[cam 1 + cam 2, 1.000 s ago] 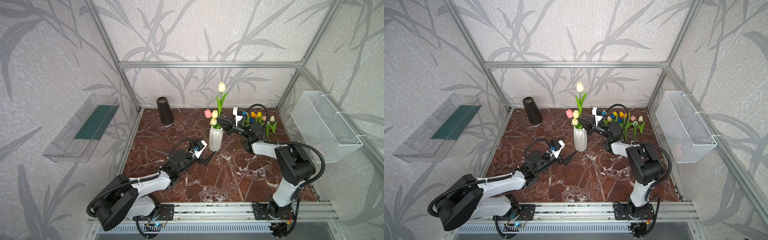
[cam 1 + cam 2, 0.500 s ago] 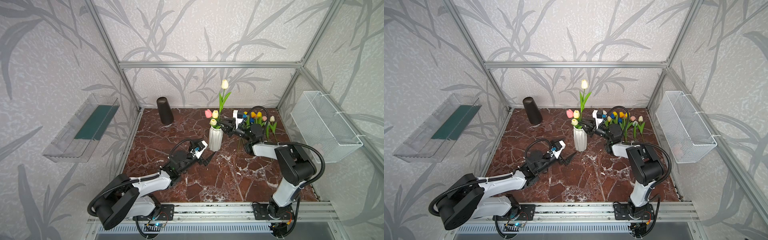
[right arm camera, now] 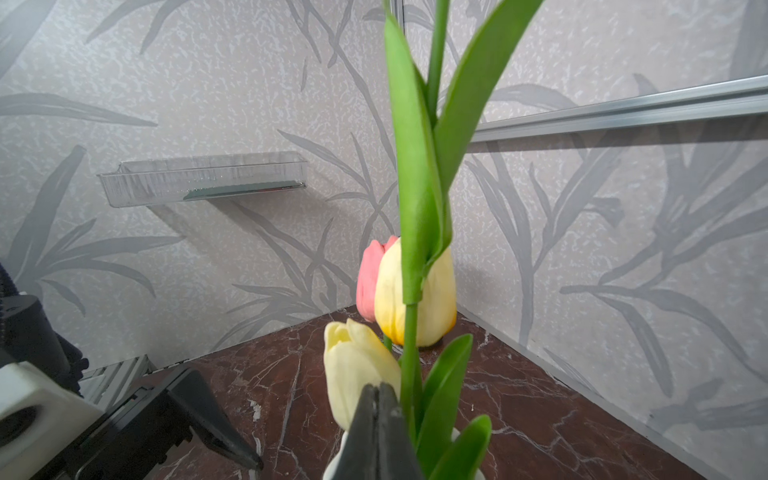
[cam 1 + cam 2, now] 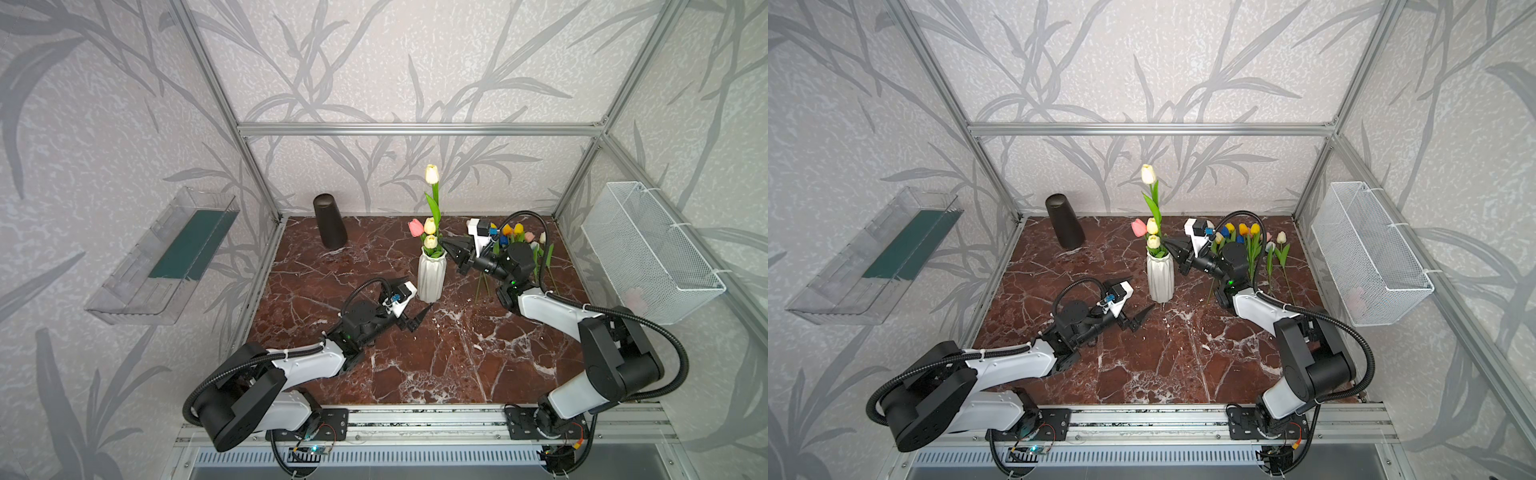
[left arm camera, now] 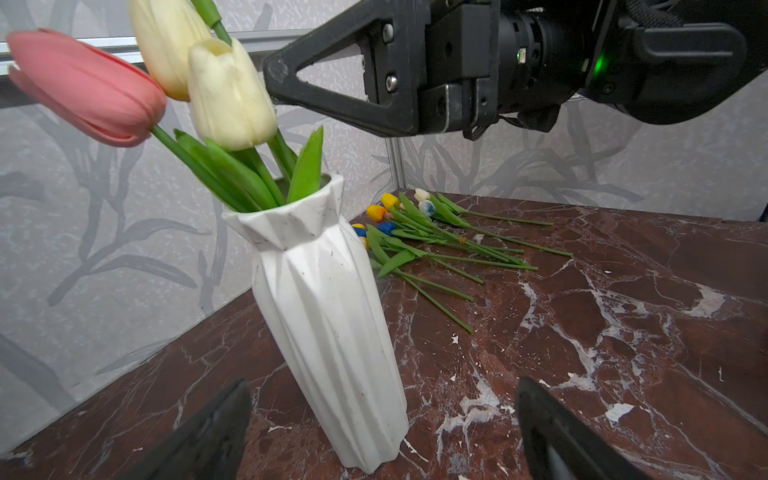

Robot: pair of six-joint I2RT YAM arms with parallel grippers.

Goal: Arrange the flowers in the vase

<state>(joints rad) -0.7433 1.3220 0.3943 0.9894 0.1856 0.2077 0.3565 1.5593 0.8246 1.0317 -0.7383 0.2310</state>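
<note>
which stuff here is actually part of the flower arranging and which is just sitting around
Part of the job:
- white vase
- standing tulips, already in the vase
- loose tulips, lying flat, still to go in

Just lying about:
- black cup, upside down at the back
- clear wall tray
- wire basket on the opposite wall

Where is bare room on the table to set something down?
Bare: table's front middle, between left arm and right arm; between dark cup and vase. Crowded: loose tulips at back right; left tool and right tool near the vase.
</note>
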